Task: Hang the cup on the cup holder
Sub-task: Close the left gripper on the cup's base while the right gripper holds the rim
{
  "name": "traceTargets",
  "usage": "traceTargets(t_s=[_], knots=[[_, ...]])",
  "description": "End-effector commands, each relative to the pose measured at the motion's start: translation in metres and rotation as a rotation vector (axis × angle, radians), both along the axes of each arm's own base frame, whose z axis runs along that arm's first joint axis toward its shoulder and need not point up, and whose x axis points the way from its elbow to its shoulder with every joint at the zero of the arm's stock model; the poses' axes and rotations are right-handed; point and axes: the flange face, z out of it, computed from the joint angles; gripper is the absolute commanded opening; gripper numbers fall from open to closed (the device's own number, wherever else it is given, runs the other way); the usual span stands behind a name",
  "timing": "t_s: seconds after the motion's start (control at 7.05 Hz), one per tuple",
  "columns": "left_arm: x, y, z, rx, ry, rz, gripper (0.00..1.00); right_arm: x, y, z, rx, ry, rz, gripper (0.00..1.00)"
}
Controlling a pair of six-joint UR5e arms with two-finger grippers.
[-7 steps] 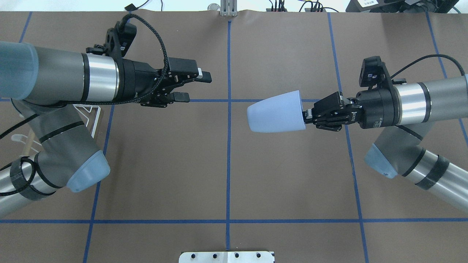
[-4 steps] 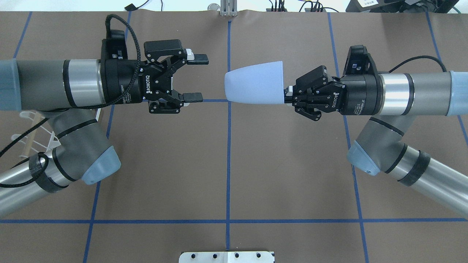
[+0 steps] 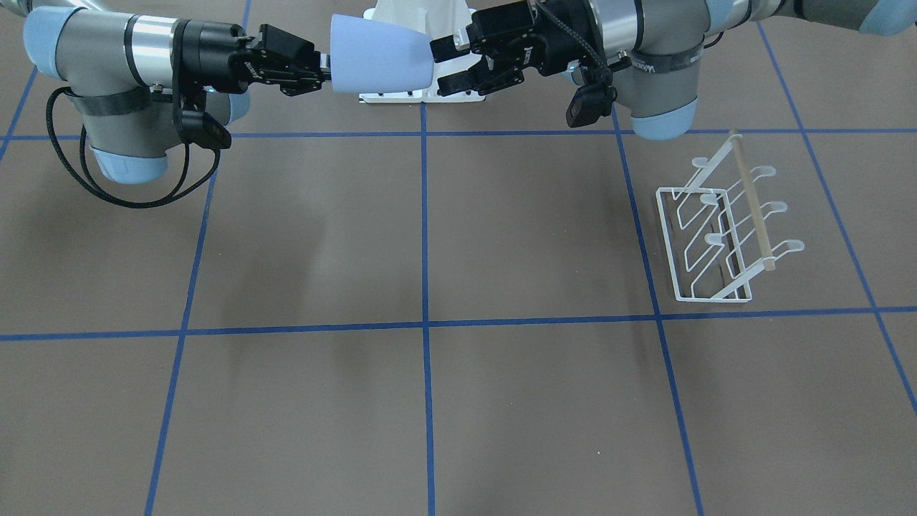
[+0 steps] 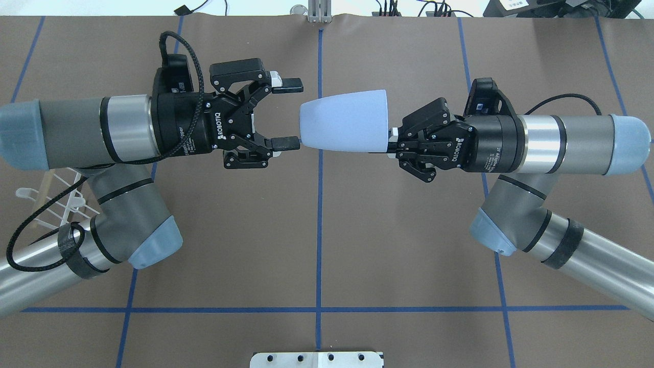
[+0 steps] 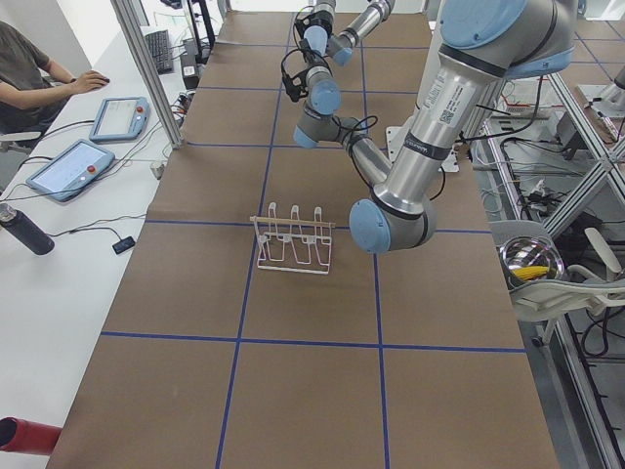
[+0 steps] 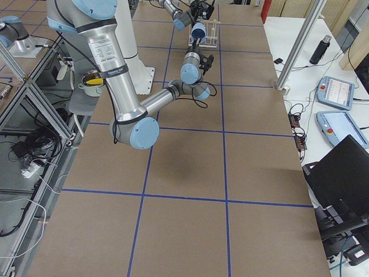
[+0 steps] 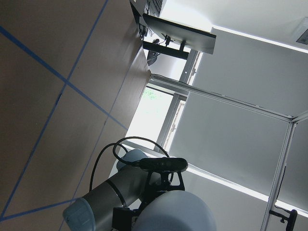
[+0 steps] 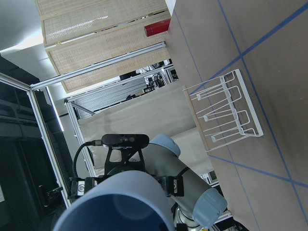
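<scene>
The cup [image 4: 343, 121] hung in mid-air over the middle of the bench [image 4: 409, 245], lying on its side. Its wide mouth faced my right arm and its narrow closed bottom faced the left. From my seat the overhead feed showed the right pincer [image 4: 391, 139] clenched on the cup's rim, carrying it alone. The right wrist feed looked straight over that blue rim.

The left pincer [image 4: 290, 113] was released, fingers spread wide, level with the cup and pointing at its bottom. Its fingertips [image 4: 286, 144] sat just beside the narrow end. I could not tell whether the nearer one touched the plastic. In the front feed the same pair bracketed the cup's end [image 3: 380, 56] from the other side.

The rack [image 3: 752, 201] stood upright on the bench out on the left arm's side, well apart from the cup. Its prongs were bare, the wooden rod running along its top. In the overhead feed the left arm covered most of it.
</scene>
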Motion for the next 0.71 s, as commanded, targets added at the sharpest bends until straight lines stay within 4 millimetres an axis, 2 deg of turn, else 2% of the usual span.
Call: traceTargets(t_s=[0.0, 0.57], knots=[[0.002, 0.006, 0.0, -0.018, 0.044, 0.02, 0.98, -0.003, 0.001, -0.006, 0.006, -0.014, -0.004, 0.0], [0.012, 0.026, -0.001, -0.016, 0.137, 0.018, 0.98, -0.005, 0.001, 0.003, -0.004, -0.07, -0.01, 0.0]])
